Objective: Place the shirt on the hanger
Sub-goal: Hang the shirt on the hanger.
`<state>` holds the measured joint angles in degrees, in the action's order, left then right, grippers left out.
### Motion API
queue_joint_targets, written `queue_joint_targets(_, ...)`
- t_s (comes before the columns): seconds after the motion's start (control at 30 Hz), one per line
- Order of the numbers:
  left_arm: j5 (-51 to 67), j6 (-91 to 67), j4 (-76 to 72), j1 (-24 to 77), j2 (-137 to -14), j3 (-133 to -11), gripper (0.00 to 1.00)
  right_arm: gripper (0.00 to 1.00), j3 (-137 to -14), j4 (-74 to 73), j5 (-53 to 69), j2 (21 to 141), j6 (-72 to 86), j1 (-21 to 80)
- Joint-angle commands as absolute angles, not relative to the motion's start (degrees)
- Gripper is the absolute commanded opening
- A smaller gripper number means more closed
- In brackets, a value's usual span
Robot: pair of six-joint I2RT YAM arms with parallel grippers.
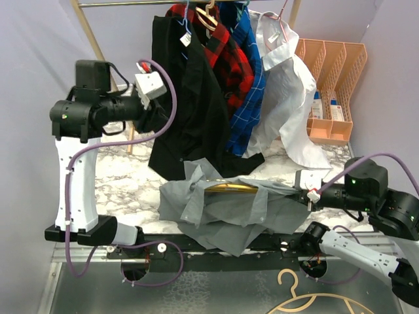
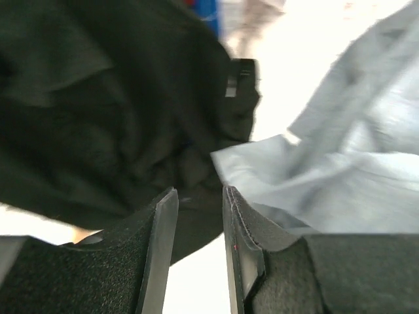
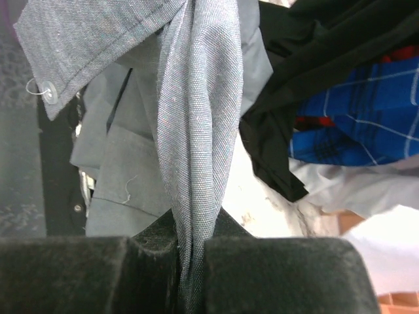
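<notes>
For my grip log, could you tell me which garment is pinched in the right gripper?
The light-grey shirt, held up above the table; the right gripper clamps a fold of it.

**Marble table and what is laid on it**

A table (image 1: pixel 124 173) with a white and grey marble pattern is seen. A grey shirt (image 1: pixel 222 216) is held up above its near middle part, reaching over the front edge. A yellow hanger (image 1: pixel 230 188) is partly inside this shirt, not on the marble. A peach file rack (image 1: pixel 330 85) is placed at the far right. The table seems to be touched by the lower ends of a white shirt (image 1: pixel 308 150) and a black garment (image 1: pixel 190 131).
</notes>
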<state>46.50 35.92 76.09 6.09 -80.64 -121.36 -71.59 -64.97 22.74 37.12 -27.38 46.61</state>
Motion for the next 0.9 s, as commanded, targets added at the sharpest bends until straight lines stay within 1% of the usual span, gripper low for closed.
queue_joint_targets(0.0, 59.68, 36.01, 81.87, 12.50, -80.42, -112.72, 0.37, 0.01, -72.69, -67.82, 14.09, 34.79, -31.02, 46.82)
queue_joint_targets(0.07, 61.13, 34.88, 81.83, 18.99, -80.56, -107.81, 0.38, 0.01, -73.56, -69.33, 13.51, 33.87, -30.67, 47.08)
queue_joint_targets(0.1, 63.60, 34.14, 81.83, 24.46, -81.12, -104.24, 0.38, 0.01, -73.85, -70.21, 14.29, 32.80, -29.98, 47.28)
queue_joint_targets(0.23, 65.27, 32.47, 81.83, 30.32, -82.08, -104.24, 0.40, 0.01, -73.36, -72.29, 14.78, 32.89, -29.36, 47.29)
queue_joint_targets(0.27, 65.45, 32.47, 81.83, 31.48, -82.08, -103.73, 0.43, 0.01, -73.34, -72.53, 15.50, 32.83, -29.42, 47.29)
queue_joint_targets(0.3, 65.70, 32.50, 81.83, 32.45, -82.09, -102.72, 0.45, 0.01, -73.46, -72.71, 16.24, 32.74, -29.45, 47.29)
queue_joint_targets(0.4, 66.16, 32.70, 81.83, 34.60, -83.04, -99.08, 0.47, 0.01, -74.03, -72.74, 17.74, 32.38, -29.37, 47.29)
queue_joint_targets(0.5, 66.22, 32.55, 81.83, 34.97, -84.81, -97.10, 0.49, 0.01, -73.97, -72.98, 18.41, 32.67, -29.10, 47.29)
queue_joint_targets(0.6, 66.54, 31.77, 81.83, 35.19, -86.17, -96.28, 0.55, 0.01, -73.67, -73.19, 18.63, 32.80, -29.24, 47.28)
queue_joint_targets(0.67, 66.22, 31.29, 81.83, 35.49, -86.96, -95.65, 0.55, 0.01, -73.59, -73.06, 18.41, 32.66, -29.27, 47.29)
queue_joint_targets(0.7, 65.86, 31.26, 81.83, 35.58, -87.22, -95.24, 0.54, 0.01, -73.63, -73.05, 18.37, 32.64, -29.27, 47.29)
queue_joint_targets(0.73, 65.51, 31.23, 81.78, 35.59, -87.41, -94.73, 0.50, 0.01, -73.54, -72.96, 18.30, 32.48, -29.31, 47.29)
queue_joint_targets(0.77, 65.25, 31.37, 81.74, 35.64, -87.67, -94.24, 0.42, 0.01, -73.34, -72.88, 18.14, 32.32, -29.34, 47.29)
queue_joint_targets(0.8, 65.22, 31.38, 81.74, 35.62, -87.83, -93.86, 0.31, 0.01, -73.27, -72.93, 18.07, 32.20, -29.35, 47.25)
queue_joint_targets(0.87, 65.14, 31.47, 81.74, 35.62, -87.90, -93.89, 0.01, 0.01, -73.06, -72.89, 17.78, 31.98, -29.44, 47.28)
